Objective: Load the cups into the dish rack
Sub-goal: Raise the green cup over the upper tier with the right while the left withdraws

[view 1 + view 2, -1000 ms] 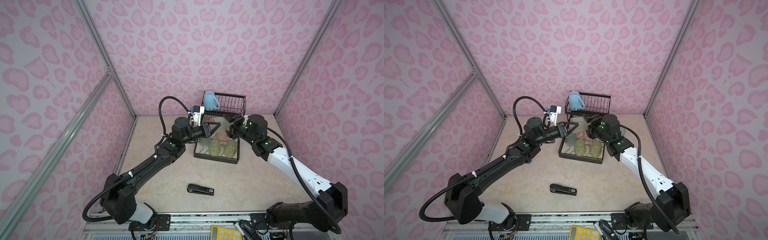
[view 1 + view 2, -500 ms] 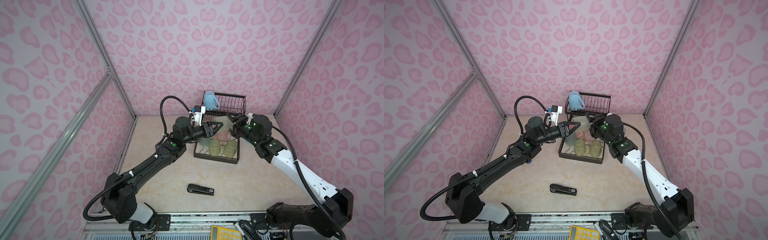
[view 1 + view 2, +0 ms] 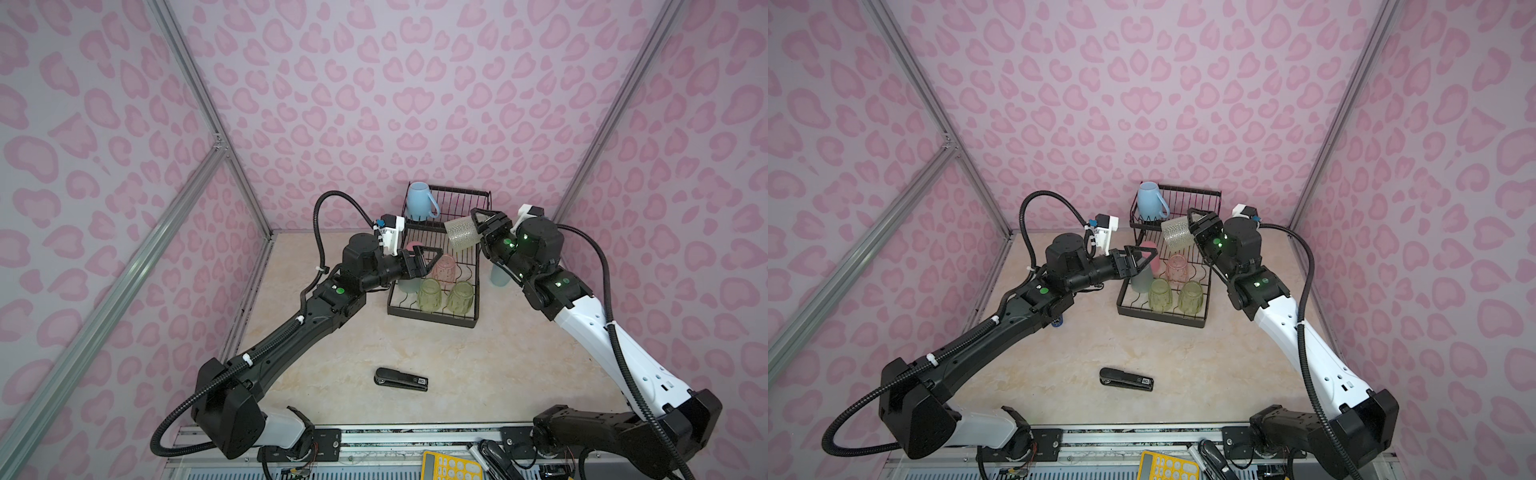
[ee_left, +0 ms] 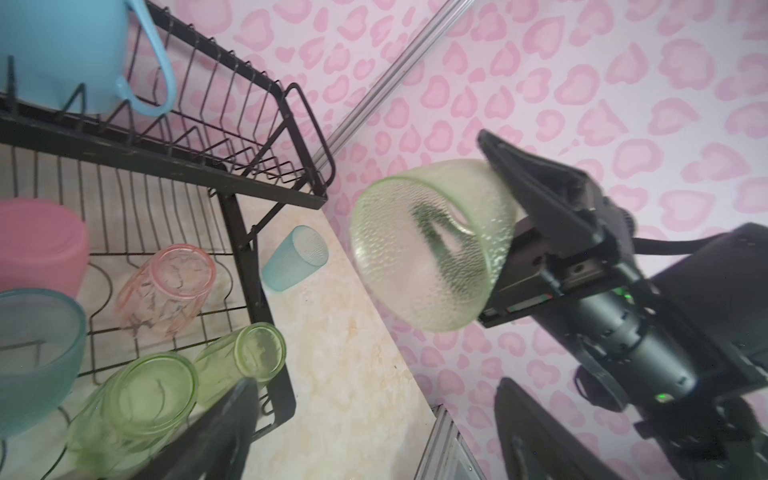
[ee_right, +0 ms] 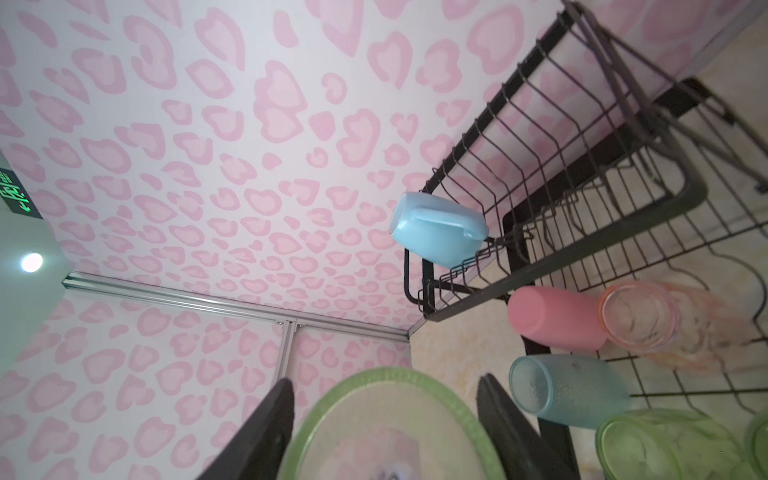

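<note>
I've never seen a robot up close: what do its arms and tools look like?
The left arm and right arm are jointed, mostly black, each with one white link. Ribbed black cables loop alongside, fastened by white ties; green lights glow on the joints. The left tool and right tool each have two black, triangular-framed fingers.

Pink heart-like blotches pattern the pale lilac walls (image 3: 374,104). In the black wire rack (image 3: 432,321): a light-blue mug (image 3: 417,201), two clear green cups (image 3: 430,294) (image 3: 460,296), a pinkish cup (image 3: 445,268), and, beside the black left gripper (image 4: 372,384), a pink tumbler (image 5: 552,318) and a frosted blue-grey tumbler (image 5: 573,390). At the black right gripper (image 5: 384,378), a dimpled pale green tumbler (image 3: 459,235). Black stapler (image 3: 401,379) on cream marbled tabletop (image 3: 478,365).
</note>
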{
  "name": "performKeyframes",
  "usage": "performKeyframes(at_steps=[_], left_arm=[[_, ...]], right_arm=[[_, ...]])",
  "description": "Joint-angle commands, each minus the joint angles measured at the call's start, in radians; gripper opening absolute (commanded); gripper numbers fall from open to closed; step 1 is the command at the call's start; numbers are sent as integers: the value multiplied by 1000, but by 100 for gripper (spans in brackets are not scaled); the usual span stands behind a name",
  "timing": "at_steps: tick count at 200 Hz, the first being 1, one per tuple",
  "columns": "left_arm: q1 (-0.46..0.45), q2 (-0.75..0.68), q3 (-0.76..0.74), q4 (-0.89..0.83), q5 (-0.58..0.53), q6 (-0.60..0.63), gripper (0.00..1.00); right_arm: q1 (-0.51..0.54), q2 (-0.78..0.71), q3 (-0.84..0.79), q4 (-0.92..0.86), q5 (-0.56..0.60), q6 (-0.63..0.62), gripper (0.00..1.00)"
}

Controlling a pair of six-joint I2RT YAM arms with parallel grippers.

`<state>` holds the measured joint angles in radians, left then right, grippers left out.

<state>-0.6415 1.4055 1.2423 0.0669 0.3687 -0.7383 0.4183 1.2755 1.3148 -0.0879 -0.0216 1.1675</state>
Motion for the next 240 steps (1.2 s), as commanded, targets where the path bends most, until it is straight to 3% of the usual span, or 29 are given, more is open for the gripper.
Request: performKeyframes(at_steps=[1, 51, 113, 165, 240], left_arm=[[0, -20, 45, -195, -114, 69, 93], [8, -27, 97, -438, -268, 126, 93], [44, -17, 123, -564, -316, 167, 94], [84, -8, 127, -600, -318, 201, 94], [118, 34, 160, -663, -320, 264, 94]], right_arm=[[-1, 22, 65, -24, 126, -270, 48], [0, 128, 213, -31, 206, -662, 48], [-1, 332, 426, -96, 235, -930, 48], [-10, 510, 606, -110, 244, -1032, 48], [-53, 791, 877, -146, 203, -1052, 48]])
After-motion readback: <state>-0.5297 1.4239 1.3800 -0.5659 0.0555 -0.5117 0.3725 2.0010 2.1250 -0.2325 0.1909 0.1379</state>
